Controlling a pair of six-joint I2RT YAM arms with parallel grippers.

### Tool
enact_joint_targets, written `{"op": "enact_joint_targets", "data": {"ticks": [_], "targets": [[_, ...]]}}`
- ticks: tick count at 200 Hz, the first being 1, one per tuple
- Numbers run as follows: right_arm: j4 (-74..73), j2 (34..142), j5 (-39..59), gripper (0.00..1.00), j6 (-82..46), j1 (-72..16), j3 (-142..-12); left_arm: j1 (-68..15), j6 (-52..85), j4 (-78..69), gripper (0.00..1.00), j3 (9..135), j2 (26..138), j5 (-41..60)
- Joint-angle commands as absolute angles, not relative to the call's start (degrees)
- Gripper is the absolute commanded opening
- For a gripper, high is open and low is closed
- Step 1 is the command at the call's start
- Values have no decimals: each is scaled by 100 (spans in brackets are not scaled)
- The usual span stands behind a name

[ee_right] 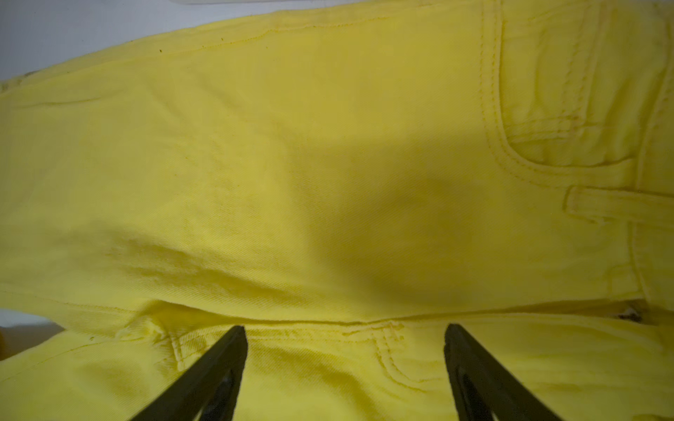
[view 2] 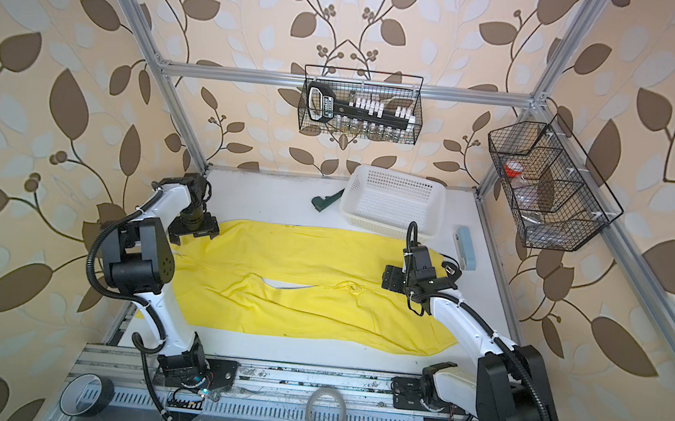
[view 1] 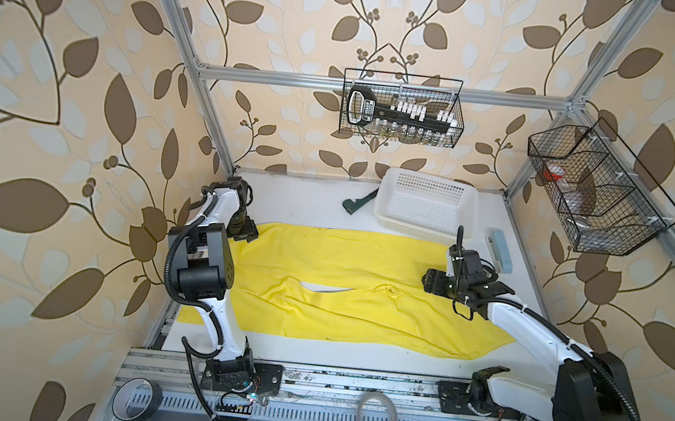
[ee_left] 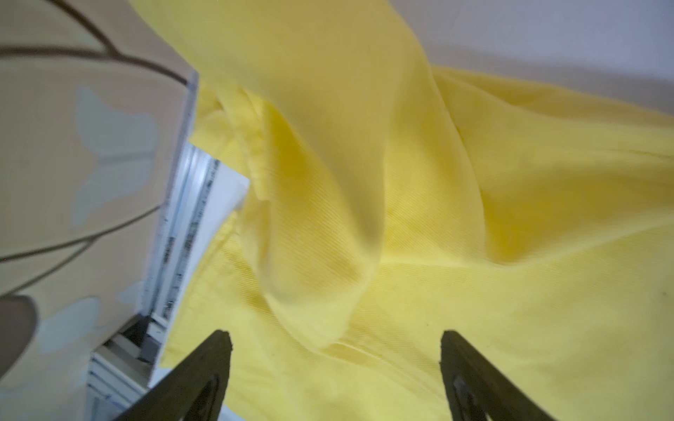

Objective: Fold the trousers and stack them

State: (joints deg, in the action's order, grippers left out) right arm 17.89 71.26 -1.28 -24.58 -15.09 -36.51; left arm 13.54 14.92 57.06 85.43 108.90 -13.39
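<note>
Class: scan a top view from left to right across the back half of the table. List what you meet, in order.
Left pincer → green tool → white basket → blue stapler. The trousers span most of that width, so they are left out.

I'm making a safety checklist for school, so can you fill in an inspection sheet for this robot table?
Surface: white table, with cloth across its middle.
Job's things: yellow trousers spread flat, legs side by side, not folded yet.
Clutter: white basket, green tool beside it, what looks like a blue stapler; black tape roll and clear tape roll on the front rail.
Grippers: left gripper jaws open over the leg ends; right gripper jaws open over the waist end; both hold nothing.
Cables: black hoses loop along both arms.
Surroundings: leaf wallpaper, metal frame, two wire baskets hung up.
</note>
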Motion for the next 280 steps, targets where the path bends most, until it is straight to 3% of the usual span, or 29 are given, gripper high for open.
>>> {"op": "enact_joint_targets", "data": {"ticks": [1,82,104,126,134,150,160,216,266,280], "targets": [[1580,7380,-281,85,-2313,-1516,-3859,1587,2166,5198,87,8453,10765,-1232],[1340,7796,-215,85,-2294,-1525,-3847,2250,2593,4475,64,8253,11150,-690],[1312,7821,-211,85,-2307,-1528,-3814,2293,2536,4398,53,8327,11311,-610],[1260,7831,-220,85,-2347,-1529,-3746,2315,2579,4448,50,8111,11389,-636],[1244,7833,-213,85,-2346,-1527,-3711,2338,2591,4381,44,7964,11358,-609],[1229,7847,-236,85,-2347,-1503,-3682,2360,2571,4532,18,8055,11358,-720],[1229,7840,-246,85,-2345,-1469,-3658,2364,2528,4699,9,8204,11312,-895],[1446,8203,-760,85,-2619,-1194,-3781,2450,2327,5133,13,7859,10281,-1732],[1581,8224,-858,83,-2986,-868,-3803,2675,2367,5061,20,7654,10850,-1325],[1599,8153,-800,83,-3016,-684,-3747,2671,2328,5058,33,7681,10707,-1438]]}}
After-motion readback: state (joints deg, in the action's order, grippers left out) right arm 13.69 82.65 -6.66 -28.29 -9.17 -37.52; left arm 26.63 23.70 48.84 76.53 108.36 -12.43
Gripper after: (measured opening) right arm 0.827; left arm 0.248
